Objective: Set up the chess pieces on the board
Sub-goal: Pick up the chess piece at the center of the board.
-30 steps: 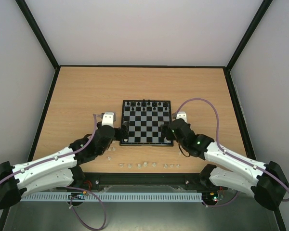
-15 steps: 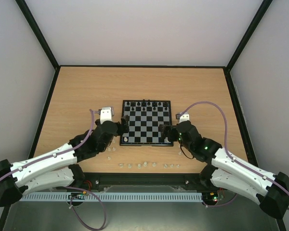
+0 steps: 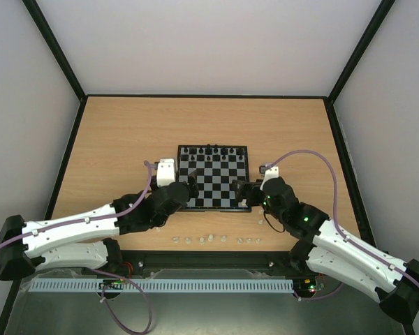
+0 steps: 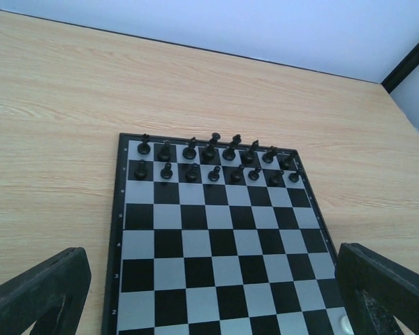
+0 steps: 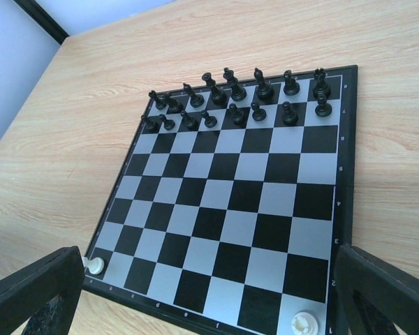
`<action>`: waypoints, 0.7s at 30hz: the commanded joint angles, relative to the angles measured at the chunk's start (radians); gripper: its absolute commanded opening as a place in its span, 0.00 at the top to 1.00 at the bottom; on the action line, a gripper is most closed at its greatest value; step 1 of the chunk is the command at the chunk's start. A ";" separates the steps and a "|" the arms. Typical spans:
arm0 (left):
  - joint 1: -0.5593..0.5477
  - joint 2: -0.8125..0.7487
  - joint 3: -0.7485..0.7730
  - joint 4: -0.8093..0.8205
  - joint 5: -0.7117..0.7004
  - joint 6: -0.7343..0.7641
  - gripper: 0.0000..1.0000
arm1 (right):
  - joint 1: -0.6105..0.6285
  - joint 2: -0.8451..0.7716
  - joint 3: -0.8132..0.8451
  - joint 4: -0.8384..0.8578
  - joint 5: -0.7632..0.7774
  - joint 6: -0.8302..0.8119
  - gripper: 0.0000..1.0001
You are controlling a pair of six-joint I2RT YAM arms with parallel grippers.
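Left end effector (image 3: pixel 185 192) and right end effector (image 3: pixel 241 192) hang open, empty (corner pieces (image 5: pixel 305 322) apparently set), ready to fetch loose chess pieces (image 3: pixel 202 239) for the board (image 3: pixel 213 185).

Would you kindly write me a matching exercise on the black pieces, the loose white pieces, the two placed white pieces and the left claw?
1 black pieces
2 loose white pieces
3 placed white pieces
4 left claw

A near corners of the board
B open
C far two rows of the board
D in a row on the table

Pairs: 1-C, 2-D, 3-A, 4-B
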 commanded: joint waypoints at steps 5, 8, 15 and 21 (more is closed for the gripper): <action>-0.006 -0.064 0.001 -0.048 -0.074 0.020 0.01 | 0.004 -0.027 -0.031 -0.049 0.048 0.013 0.01; -0.006 -0.078 -0.008 -0.047 -0.067 0.057 0.01 | 0.004 -0.034 -0.036 -0.061 0.063 0.013 0.01; 0.024 -0.134 -0.113 0.062 0.038 0.147 0.01 | 0.004 -0.031 -0.047 -0.062 0.106 0.012 0.01; 0.091 -0.152 -0.228 0.192 0.176 0.194 0.01 | 0.004 -0.026 -0.068 -0.033 0.096 0.012 0.01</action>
